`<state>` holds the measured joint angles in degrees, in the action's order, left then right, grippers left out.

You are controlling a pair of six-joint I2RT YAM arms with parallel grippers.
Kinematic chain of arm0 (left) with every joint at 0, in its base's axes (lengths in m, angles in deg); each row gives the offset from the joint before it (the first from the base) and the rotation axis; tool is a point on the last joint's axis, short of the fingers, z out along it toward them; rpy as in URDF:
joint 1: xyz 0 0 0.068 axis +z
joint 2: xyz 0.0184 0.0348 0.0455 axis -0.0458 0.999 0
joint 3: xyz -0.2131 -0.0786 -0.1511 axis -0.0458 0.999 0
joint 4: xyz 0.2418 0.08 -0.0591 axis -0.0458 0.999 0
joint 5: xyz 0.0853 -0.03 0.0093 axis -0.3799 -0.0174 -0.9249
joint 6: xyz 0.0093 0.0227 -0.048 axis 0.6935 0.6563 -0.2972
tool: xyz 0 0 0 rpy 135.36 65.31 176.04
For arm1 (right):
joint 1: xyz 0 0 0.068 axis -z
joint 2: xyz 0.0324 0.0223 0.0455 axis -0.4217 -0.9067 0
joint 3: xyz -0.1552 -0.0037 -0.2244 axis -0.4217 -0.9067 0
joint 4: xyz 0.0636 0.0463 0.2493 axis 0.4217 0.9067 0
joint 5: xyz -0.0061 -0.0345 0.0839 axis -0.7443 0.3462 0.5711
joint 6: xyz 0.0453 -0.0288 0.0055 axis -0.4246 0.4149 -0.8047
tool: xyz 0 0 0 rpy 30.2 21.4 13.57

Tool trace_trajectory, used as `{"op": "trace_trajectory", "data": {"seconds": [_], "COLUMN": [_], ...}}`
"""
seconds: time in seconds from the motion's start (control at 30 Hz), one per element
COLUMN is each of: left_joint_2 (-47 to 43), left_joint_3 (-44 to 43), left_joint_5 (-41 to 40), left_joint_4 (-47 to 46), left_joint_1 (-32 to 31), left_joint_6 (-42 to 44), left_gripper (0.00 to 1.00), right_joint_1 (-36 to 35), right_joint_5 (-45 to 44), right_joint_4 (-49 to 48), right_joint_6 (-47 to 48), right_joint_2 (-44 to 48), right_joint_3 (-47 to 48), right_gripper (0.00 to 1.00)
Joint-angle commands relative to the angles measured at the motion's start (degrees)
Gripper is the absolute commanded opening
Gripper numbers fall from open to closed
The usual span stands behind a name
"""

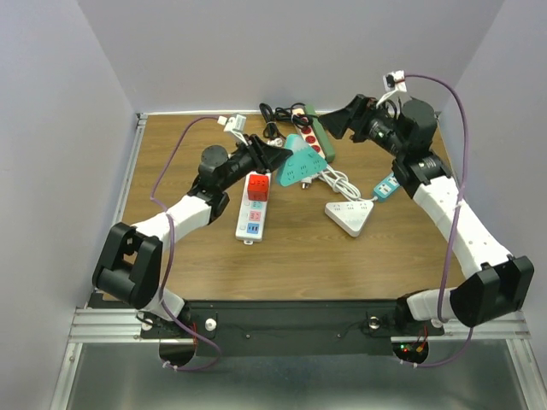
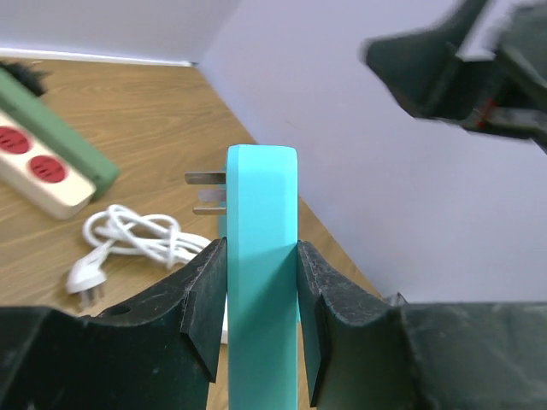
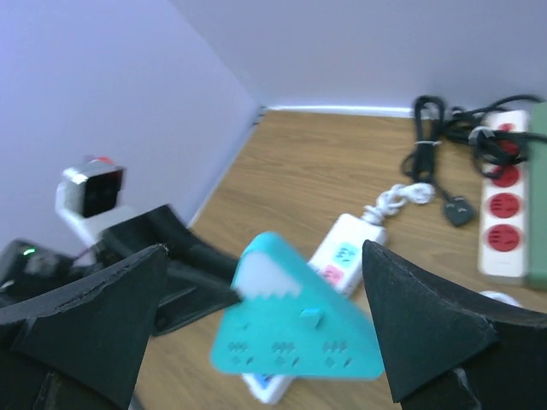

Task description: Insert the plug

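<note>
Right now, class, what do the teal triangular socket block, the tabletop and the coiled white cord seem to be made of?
Teal socket block: likely moulded plastic, smooth satin; uniform colour, rounded edges.
Tabletop: wood or wood-look laminate, matte; brown grain streaks.
White cord: probably flexible plastic sheath; it bends in tight loops.

You have two triangular strips: teal triangular strip [image 1: 299, 165], white triangular strip [image 1: 350, 216]. Three straight ones: white straight strip [image 1: 251, 220] left, red-socket strip [image 1: 314, 138] far, small teal strip [image 1: 386, 187] right. Bundled cords: black and white ones [image 1: 340, 181].
</note>
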<state>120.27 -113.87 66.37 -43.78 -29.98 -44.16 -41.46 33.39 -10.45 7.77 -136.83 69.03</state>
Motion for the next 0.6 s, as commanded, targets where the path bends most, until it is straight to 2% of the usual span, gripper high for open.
{"op": "trace_trajectory", "data": {"seconds": [0.0,0.13,0.27,0.3,0.37,0.57], "left_joint_2": [-5.8,-8.9,-11.0,-11.4,-12.3,-13.2], "left_joint_3": [0.2,1.6,3.6,4.5,5.8,8.8], "left_joint_5": [-7.5,-12.5,-14.2,-14.5,-15.5,-17.1], "left_joint_4": [-4.9,-4.2,-6.3,-6.9,-9.9,-15.3], "left_joint_1": [0.6,1.2,1.4,1.4,1.4,1.2], "left_joint_6": [-1.9,-2.2,-3.9,-4.4,-6.8,-11.2], "left_gripper": [0.00,0.00,0.00,0.00,0.00,0.00], "right_joint_1": [0.4,0.4,0.4,0.4,0.4,0.3], "right_joint_5": [7.0,7.7,9.7,10.8,12.2,14.1], "right_joint_4": [-17.3,-24.8,-30.7,-34.9,-41.4,-48.0], "right_joint_6": [-10.9,-13.9,-19.0,-20.5,-24.8,-29.9], "right_joint_2": [4.2,7.0,7.7,7.6,6.9,4.6], "right_joint_3": [-7.1,-14.9,-21.1,-23.8,-25.9,-28.4], "right_gripper": [1.00,1.00,1.00,1.00,1.00,1.00]}}
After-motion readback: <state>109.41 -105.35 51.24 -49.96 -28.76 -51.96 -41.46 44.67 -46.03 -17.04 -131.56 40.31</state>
